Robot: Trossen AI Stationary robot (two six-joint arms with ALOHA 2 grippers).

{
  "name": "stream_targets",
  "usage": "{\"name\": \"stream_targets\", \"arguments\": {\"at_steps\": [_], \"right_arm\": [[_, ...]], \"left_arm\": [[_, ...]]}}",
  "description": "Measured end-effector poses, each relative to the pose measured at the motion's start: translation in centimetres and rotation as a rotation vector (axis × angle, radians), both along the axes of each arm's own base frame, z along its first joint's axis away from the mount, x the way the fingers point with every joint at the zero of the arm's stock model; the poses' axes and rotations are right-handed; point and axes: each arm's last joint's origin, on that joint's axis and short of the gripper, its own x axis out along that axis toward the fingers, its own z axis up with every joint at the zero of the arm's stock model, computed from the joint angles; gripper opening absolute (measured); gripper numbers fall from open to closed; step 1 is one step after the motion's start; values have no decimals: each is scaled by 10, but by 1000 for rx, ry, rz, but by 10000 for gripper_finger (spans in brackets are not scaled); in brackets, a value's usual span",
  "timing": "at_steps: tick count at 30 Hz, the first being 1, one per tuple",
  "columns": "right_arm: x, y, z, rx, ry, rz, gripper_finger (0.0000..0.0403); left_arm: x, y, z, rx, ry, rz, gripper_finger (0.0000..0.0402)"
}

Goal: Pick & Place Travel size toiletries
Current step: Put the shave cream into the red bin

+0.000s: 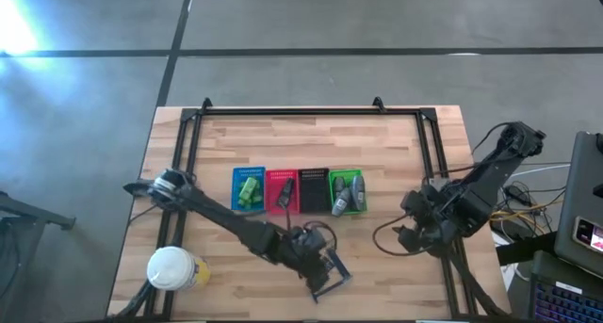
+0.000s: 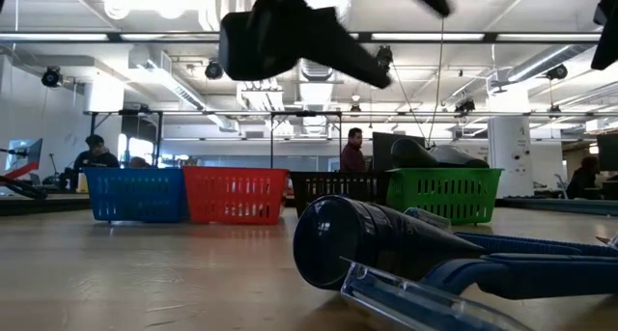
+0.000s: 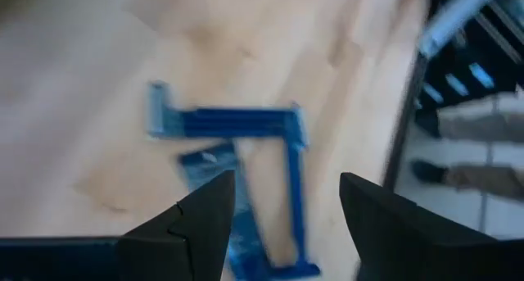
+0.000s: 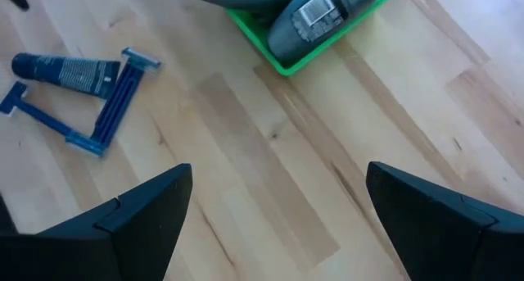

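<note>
Several thin blue razors (image 3: 237, 122) lie loose on the wood near the table's near edge (image 1: 332, 274), beside a dark blue tube (image 4: 65, 70) lying on its side (image 2: 372, 239). My left gripper (image 3: 286, 183) hangs open well above the razors (image 1: 316, 252), touching nothing. In the basket row, the blue basket (image 1: 249, 188) holds green bottles, the red basket (image 1: 282, 191) holds dark packets, and the green basket (image 4: 282, 47) holds grey tubes (image 4: 327, 15). My right gripper (image 4: 278, 173) waits open at the table's right (image 1: 407, 231).
A black basket (image 1: 314, 189) sits between the red and green ones. A white-lidded yellow cup (image 1: 174, 268) stands at the near left corner. A dark frame (image 1: 301, 111) runs round the table's far and side edges. People sit and stand in the room behind (image 2: 353, 148).
</note>
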Motion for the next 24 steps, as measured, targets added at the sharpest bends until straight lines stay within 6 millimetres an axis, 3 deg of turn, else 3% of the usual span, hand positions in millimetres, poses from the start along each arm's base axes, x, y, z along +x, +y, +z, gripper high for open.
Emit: {"name": "stream_targets", "arguments": {"at_steps": [6,11,17,24], "right_arm": [[-4,4,0,15,-5,1,364],[-6,6,-1,19,-12,-6,364],[-6,6,-1,13,-11,3,364],[-6,6,-1,12,-9,5,364]], "left_arm": [[12,-20,-20,34,186,-44,225],[21,-28,-33,7,355,24,230],[34,-36,-32,40,366,-16,263],[33,-36,-49,70,439,-16,294]]}}
